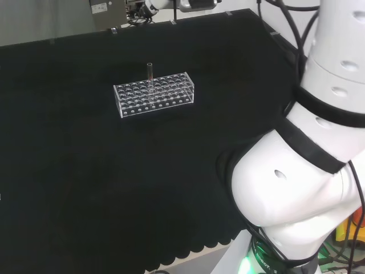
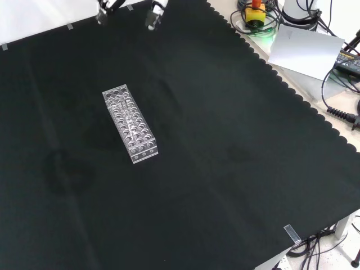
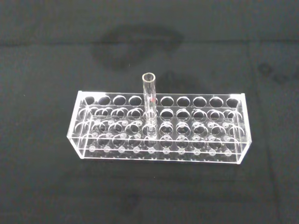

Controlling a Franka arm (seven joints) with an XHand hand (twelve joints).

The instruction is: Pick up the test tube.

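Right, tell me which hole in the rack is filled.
Just one: a hole in the rack's middle row, as the head view shows it, roughly mid-length, holds the upright clear test tube. Every other hole looks empty.

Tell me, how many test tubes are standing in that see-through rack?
1. A single clear test tube stands upright in the clear rack, in the middle row of holes. The other holes look empty, though clear glass is hard to spot.

a black cloth [image 2: 225,169] covers the bench; cables [image 2: 337,107] and a white sheet [image 2: 304,50] lie beyond its scalloped edge.
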